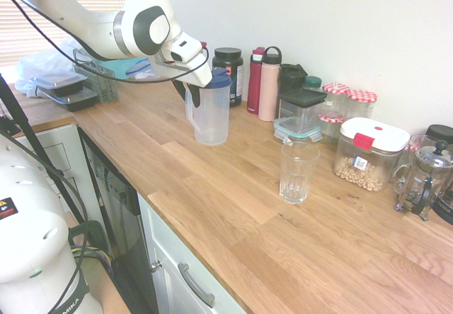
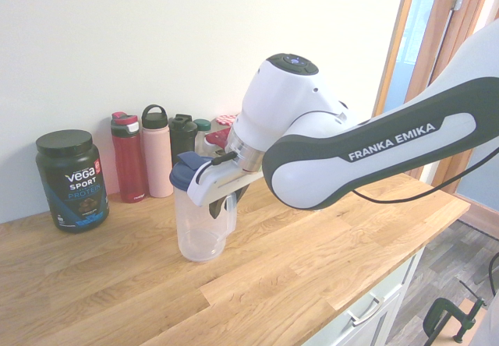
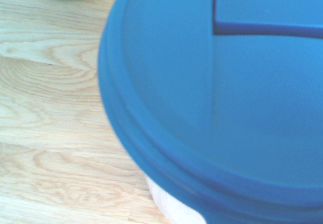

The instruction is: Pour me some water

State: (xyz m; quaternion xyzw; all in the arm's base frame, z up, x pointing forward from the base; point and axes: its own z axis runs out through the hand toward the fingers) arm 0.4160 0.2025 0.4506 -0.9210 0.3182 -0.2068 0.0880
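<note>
We see the tool (image 2: 222, 198) angled down at the jug's (image 1: 211, 112) handle side, just below the blue lid (image 1: 218, 78). Its dark fingers (image 2: 217, 204) sit on either side of the handle, but we cannot tell whether they have closed onto it or only bracket it. The jug stands upright on the wooden table (image 1: 233, 208), clear-walled, with what looks like a little water in the bottom. In the wrist view the lid (image 3: 217, 98) fills most of the picture, with table (image 3: 50, 108) grain beside it.

The empty glass (image 1: 298, 172) stands upright on the table, well apart from the jug and nearer the front edge. Behind the jug, along the wall, stand a dark tub (image 2: 72, 178), a red bottle (image 2: 129, 157), a pink bottle (image 2: 156, 151) and a black bottle (image 2: 182, 137). Further along in the first exterior view are a lidded box of nuts (image 1: 369, 154) and a French press (image 1: 425, 179).
</note>
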